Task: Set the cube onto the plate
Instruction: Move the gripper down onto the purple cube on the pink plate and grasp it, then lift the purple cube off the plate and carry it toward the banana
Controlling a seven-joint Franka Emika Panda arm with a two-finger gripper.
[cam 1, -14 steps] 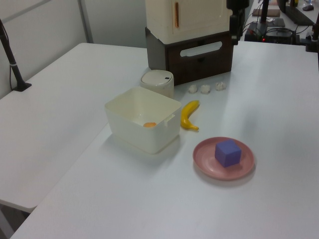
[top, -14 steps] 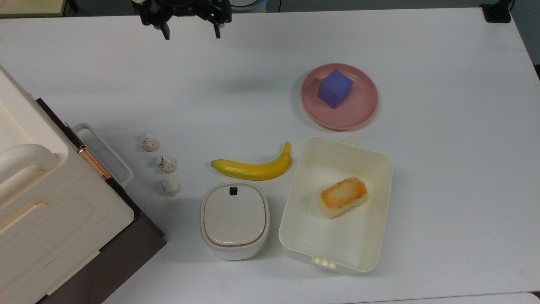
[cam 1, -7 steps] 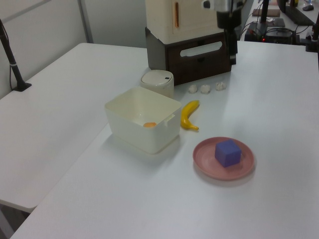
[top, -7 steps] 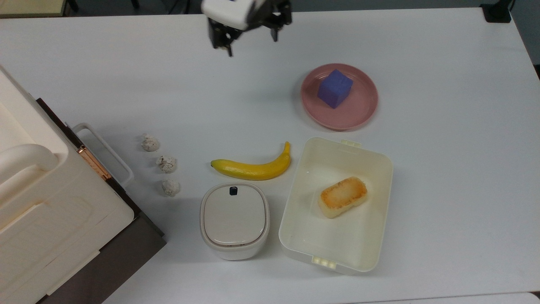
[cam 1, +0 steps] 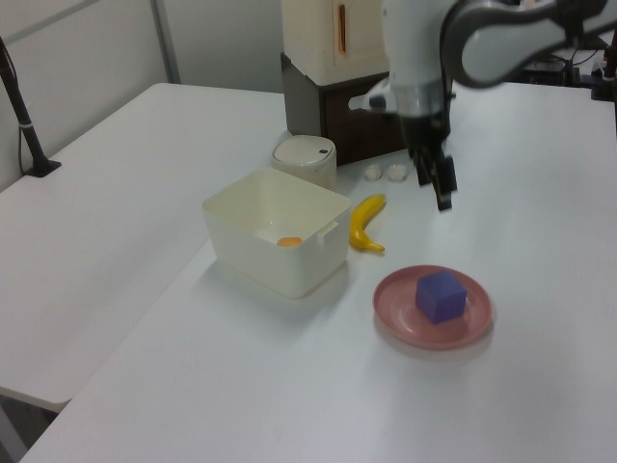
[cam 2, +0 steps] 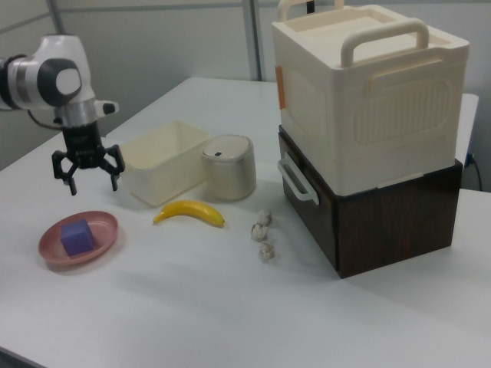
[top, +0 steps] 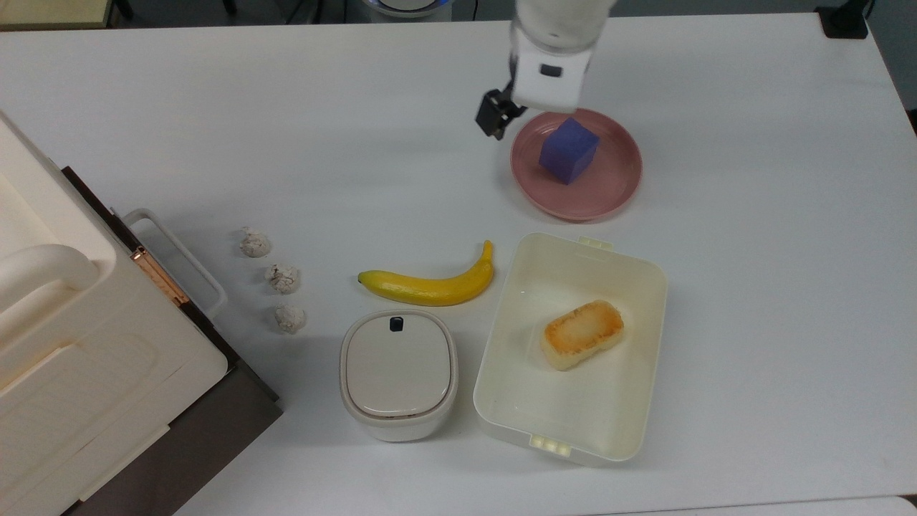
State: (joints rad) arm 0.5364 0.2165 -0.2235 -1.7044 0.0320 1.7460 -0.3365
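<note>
Right view first: the pincer [cam 2: 86, 172] hangs with its two dark fingers spread apart and nothing between them, above the desk [cam 2: 192, 307] and just beyond the far rim of the plate [cam 2: 103, 239]. The cube [cam 2: 77, 237] already sits on that plate, resting flat inside the rim, but the job doesn't look done to me. From the pincer, the cube lies below and toward the near edge of the desk in the right view; any coming move, I'd guess, turns on that short offset. The cube is matte, blue-purple, sharp-edged, with no long axis to speak of. The plate is round, shallow, pink, glossy. Toward the desk's middle lies a smooth yellow banana [cam 2: 190, 211].
</note>
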